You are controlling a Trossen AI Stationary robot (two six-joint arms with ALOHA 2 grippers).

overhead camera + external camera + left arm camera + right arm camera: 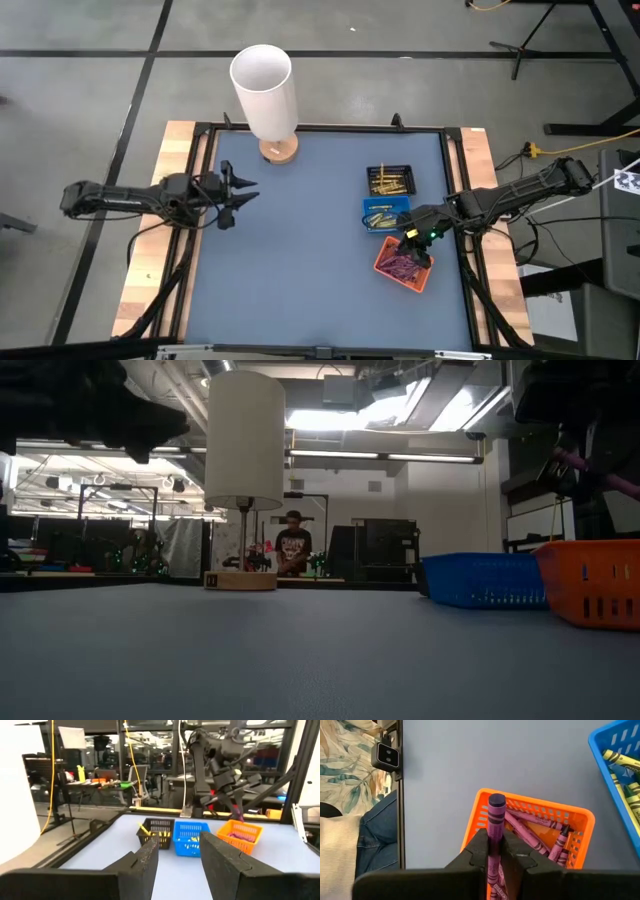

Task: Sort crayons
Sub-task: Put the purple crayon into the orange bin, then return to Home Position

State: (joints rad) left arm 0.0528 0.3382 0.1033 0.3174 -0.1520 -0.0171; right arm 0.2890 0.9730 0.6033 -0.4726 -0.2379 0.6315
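Above the orange slotted plastic tray [530, 832] at the right of the blue-grey counter [300, 240], a purple paper-wrapped crayon [495, 827] is held by the right tool [495, 851], whose fingers are closed tight around the middle of the stick, so that its blunt end stands out past the fingertips. More purple crayons [540, 840] are seen lying inside that tray, while yellow ones [625, 770] are kept in the blue slotted plastic tray [385, 215] just beside it; a black slotted tray [391, 180] with further yellow sticks stands beyond. The step in hand is judged to be the dropping of the held stick among its own colour. It would be done well if the tool were brought lower and kept over the middle of the orange tray before the fingers are parted, since a stick let go from high up or near the rim could bounce out or roll toward the blue tray. The left tool [238, 196] is held partly open and empty over the counter's left side, well apart from the trays, beside a tall white cylindrical lamp [265, 90] on a round wooden base.
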